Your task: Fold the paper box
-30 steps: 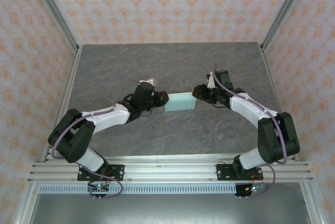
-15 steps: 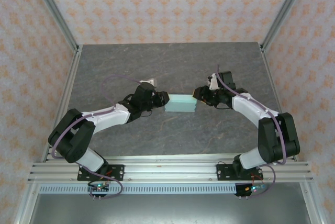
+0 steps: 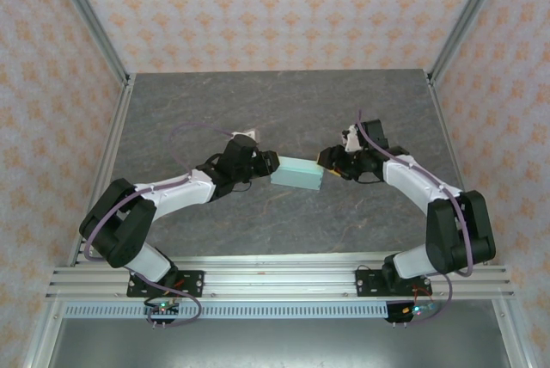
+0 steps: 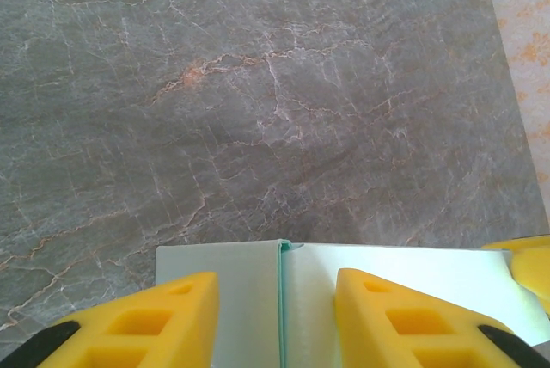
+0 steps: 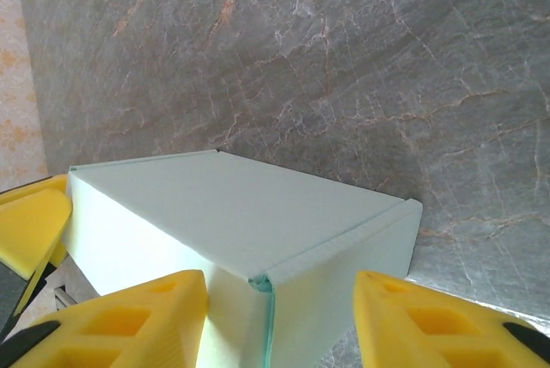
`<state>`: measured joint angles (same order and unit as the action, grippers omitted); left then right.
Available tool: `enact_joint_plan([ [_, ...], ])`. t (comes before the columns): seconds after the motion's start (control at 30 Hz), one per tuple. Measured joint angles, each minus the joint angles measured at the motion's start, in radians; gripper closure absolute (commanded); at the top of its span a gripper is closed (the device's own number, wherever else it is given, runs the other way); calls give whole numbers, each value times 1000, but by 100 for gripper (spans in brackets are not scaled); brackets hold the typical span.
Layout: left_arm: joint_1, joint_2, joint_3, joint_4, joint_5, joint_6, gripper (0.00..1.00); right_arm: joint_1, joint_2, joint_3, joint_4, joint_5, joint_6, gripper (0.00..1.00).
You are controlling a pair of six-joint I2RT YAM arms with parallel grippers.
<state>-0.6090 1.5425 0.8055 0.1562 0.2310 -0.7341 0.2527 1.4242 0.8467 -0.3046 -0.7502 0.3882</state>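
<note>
Paper box (image 3: 296, 174) endwise between both arms' jaws

The top external camera looks down from above and behind the arms over the whole tabletop (image 3: 284, 101). The wrist cameras sit close behind the left hand (image 4: 275, 289) and right hand (image 5: 279, 286), facing forward past them. All three views share the paper box (image 3: 297, 175).

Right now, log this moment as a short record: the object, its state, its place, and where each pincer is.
object: pale mint-blue card paper box
state: folded up into a rectangular box
place: middle of the grey stone-patterned table
left pincer: at the box's left end; grip unclear
right pincer: at the box's right end, fingers either side of a corner; grip unclear
</note>
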Motion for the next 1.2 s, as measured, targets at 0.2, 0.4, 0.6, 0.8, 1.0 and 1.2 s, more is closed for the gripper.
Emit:
enact_joint_plan([
  [0.2,-5,0,5,-9,-6,2,60,0,-16,-13,-3,-25,5,50],
  [0.4,-7,-2,6,-15,-7,3,60,0,-23,-13,-2,-48,20,49],
  [0.6,-8,-3,6,-18,-7,3,60,0,-58,-17,-30,-47,13,51],
  [0.8,-11,-3,8,-21,-14,3,60,-19,-81,-51,-47,-43,3,56],
  [1.0,-13,-3,12,-30,-14,3,60,-24,-80,-68,-17,-65,3,63],
  [1.2,-13,-3,11,-29,-13,3,62,-25,-75,-87,30,-82,5,70],
])
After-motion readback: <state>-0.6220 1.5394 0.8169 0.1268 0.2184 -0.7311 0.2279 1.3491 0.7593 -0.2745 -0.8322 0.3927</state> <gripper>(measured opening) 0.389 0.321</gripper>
